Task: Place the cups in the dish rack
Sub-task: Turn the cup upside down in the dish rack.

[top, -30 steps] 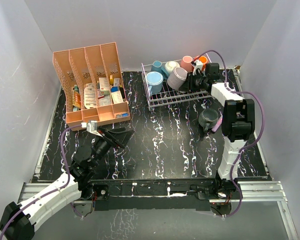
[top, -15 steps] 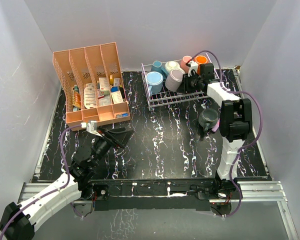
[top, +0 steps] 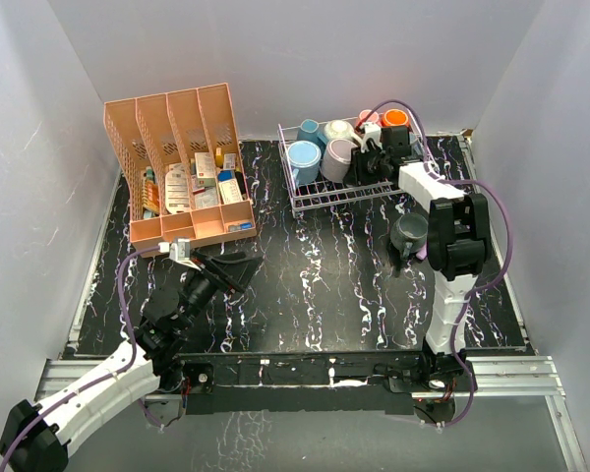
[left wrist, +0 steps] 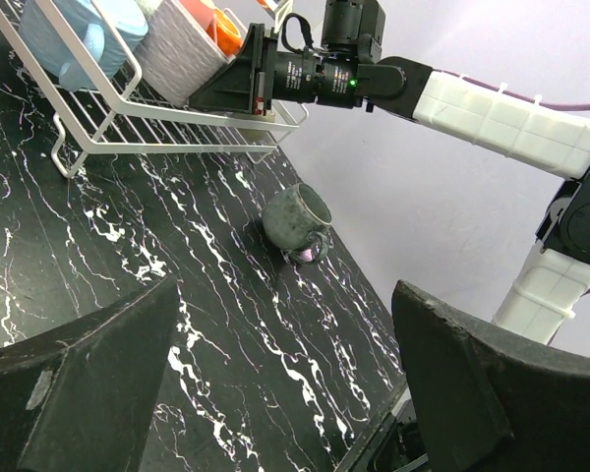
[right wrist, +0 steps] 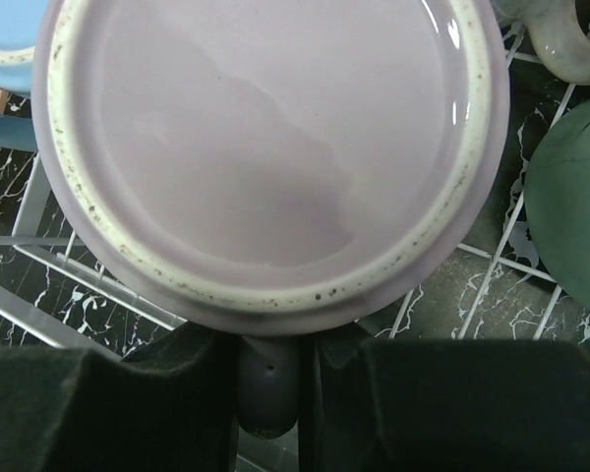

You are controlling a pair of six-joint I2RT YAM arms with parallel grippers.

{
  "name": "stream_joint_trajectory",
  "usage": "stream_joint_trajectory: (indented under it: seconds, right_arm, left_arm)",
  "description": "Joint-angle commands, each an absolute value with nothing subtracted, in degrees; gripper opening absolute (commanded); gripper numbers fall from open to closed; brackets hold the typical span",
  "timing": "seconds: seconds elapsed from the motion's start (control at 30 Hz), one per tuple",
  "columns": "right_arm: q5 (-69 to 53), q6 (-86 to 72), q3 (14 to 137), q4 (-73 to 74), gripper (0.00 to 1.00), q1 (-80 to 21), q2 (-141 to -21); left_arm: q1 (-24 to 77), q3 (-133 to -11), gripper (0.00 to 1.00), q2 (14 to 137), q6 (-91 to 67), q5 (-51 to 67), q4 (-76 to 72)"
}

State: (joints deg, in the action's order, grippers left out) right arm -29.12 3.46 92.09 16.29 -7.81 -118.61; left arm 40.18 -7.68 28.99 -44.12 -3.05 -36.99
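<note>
The white wire dish rack (top: 305, 202) stands at the back right and holds several cups: light blue (top: 303, 157), teal (top: 308, 128), cream (top: 336, 128), pink (top: 367, 118) and orange (top: 395, 118). My right gripper (top: 366, 162) reaches into the rack and is shut on the handle (right wrist: 268, 383) of the lilac cup (right wrist: 265, 147), whose base faces the right wrist camera. A dark grey cup (top: 410, 233) lies on the table in front of the rack, also in the left wrist view (left wrist: 297, 214). My left gripper (top: 226, 267) is open and empty at the front left.
A salmon-pink slotted organizer (top: 182, 167) full of small packets stands at the back left. A dark green cup (right wrist: 570, 216) sits in the rack right of the lilac one. White walls close in the black marbled table (top: 315, 285).
My right gripper has moved left along the rack with the lilac cup in it. The left arm has barely moved.
</note>
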Motion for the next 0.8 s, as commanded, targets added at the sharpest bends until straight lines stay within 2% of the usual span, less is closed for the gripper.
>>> stream_joint_trajectory:
  seconds: [0.0, 0.2, 0.57, 0.77]
  right_arm:
    - [-27.7, 5.2, 97.2, 9.7, 0.08, -9.2, -117.3]
    - [-24.6, 5.6, 97.4, 10.1, 0.1, -10.7, -117.5]
    - [-24.7, 4.9, 97.8, 11.7, 0.2, -13.1, -118.0]
    - [-26.4, 3.8, 97.8, 12.5, 0.3, -14.1, -118.1]
  left_arm:
    - [39.9, -7.5, 0.87, 27.8, -43.9, -3.6, -37.3]
    - [39.9, -7.5, 0.87, 27.1, -43.8, -3.8, -36.5]
    - [39.9, -7.3, 0.87, 26.6, -43.7, -4.0, -36.2]
    - [39.9, -7.3, 0.87, 26.6, -43.6, -4.1, -36.3]
